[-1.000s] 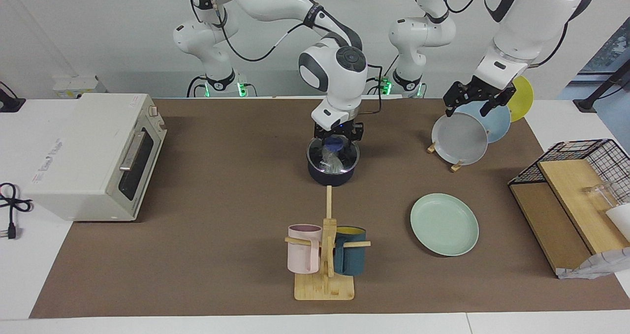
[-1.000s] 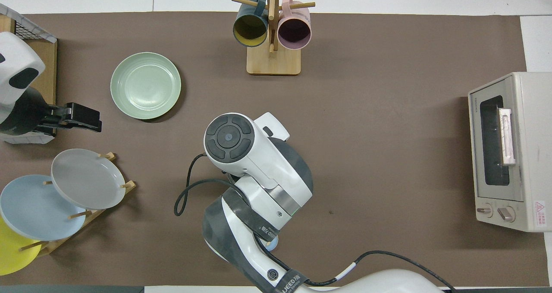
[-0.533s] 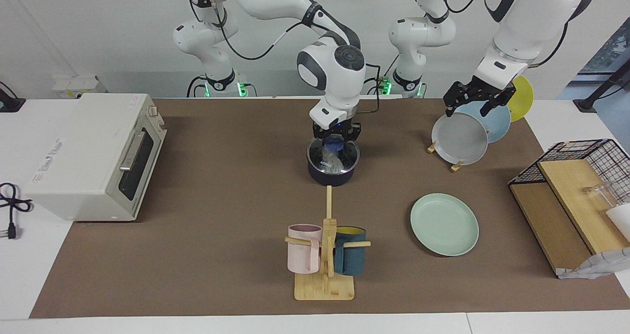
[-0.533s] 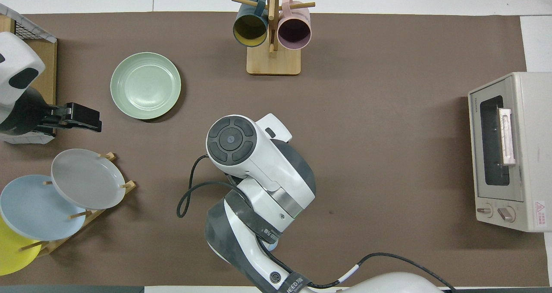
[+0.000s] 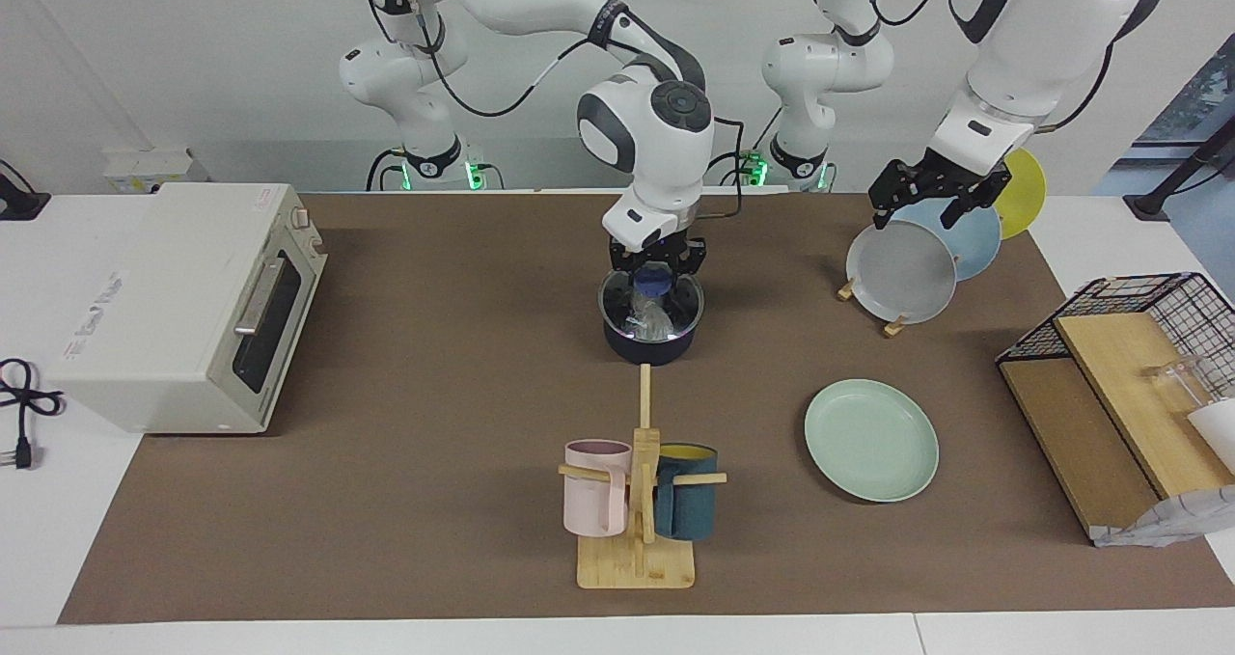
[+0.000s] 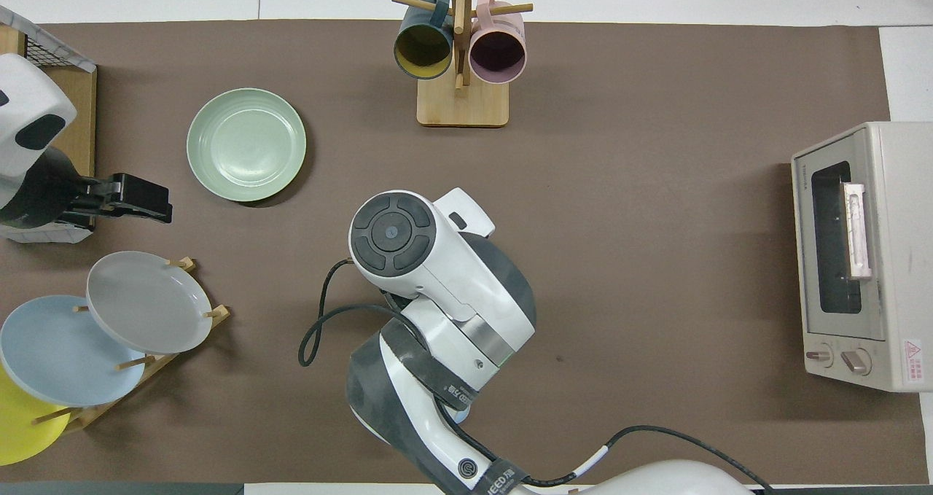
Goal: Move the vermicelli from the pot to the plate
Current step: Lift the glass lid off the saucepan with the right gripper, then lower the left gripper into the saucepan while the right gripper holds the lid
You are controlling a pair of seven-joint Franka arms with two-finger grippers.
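Observation:
The dark navy pot (image 5: 649, 339) stands mid-table, its blue handle pointing toward the robots. The translucent white vermicelli (image 5: 650, 315) lies inside it. My right gripper (image 5: 655, 271) is over the middle of the pot, closed on the knob of its glass lid. In the overhead view the right arm (image 6: 423, 276) hides the pot and the vermicelli. The mint-green plate (image 5: 871, 440) lies bare, farther from the robots than the pot and toward the left arm's end; it also shows in the overhead view (image 6: 246, 145). My left gripper (image 5: 928, 204) waits open and empty above the plate rack.
A rack with grey (image 5: 900, 273), light blue and yellow plates stands near the left arm. A mug tree (image 5: 639, 501) with pink and teal mugs stands farther out than the pot. A toaster oven (image 5: 183, 303) is at the right arm's end, a wire basket (image 5: 1138, 385) at the left arm's end.
The right arm's wrist has risen a little above the pot. The pot, the vermicelli and the left arm have not moved.

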